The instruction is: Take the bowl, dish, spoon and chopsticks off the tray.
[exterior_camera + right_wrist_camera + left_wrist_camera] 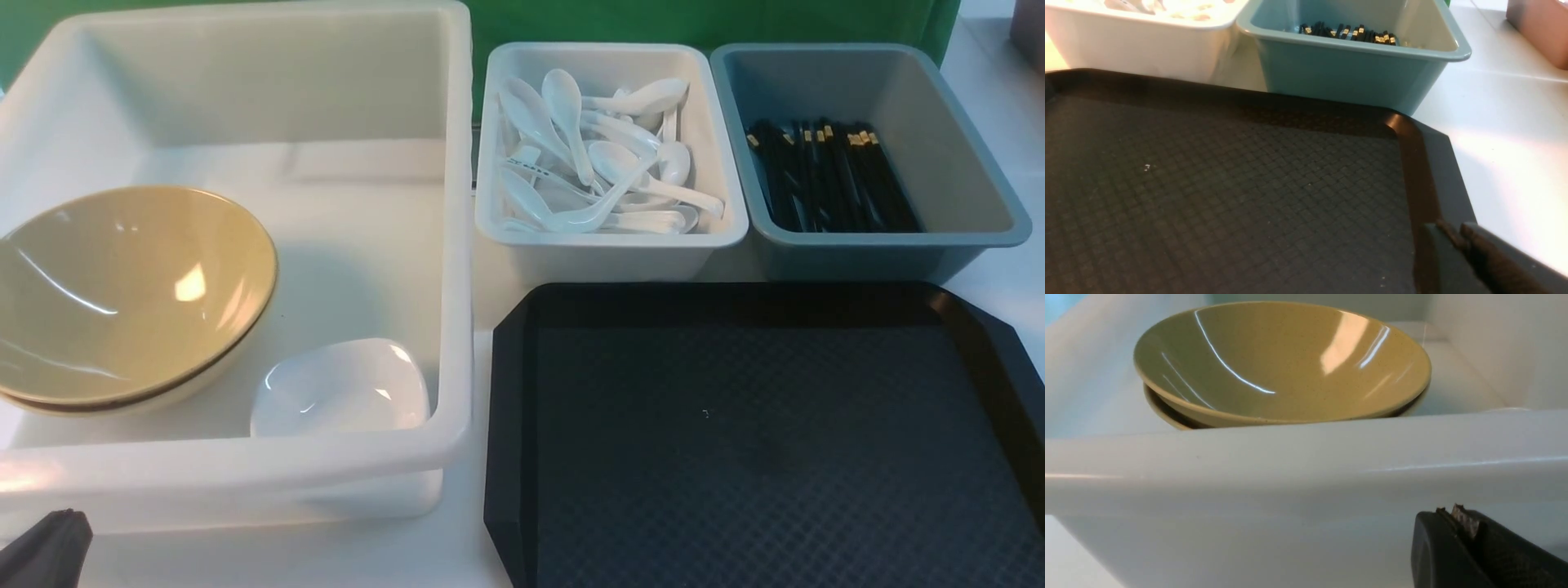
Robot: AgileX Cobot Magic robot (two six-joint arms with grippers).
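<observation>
The black tray lies at the front right with nothing on it. Two stacked mustard-yellow bowls, the upper bowl tilted, rest in the large white bin. The white dish sits beside them in that bin. White spoons lie heaped in the small white bin. Black chopsticks lie in the grey-blue bin. My left gripper is shut and empty, low before the large bin's front wall. My right gripper hovers shut and empty by the tray's right rim.
The three bins stand in a row behind and left of the tray, their walls close together. A green backdrop rises behind them. A brownish box stands on the white table to the far right.
</observation>
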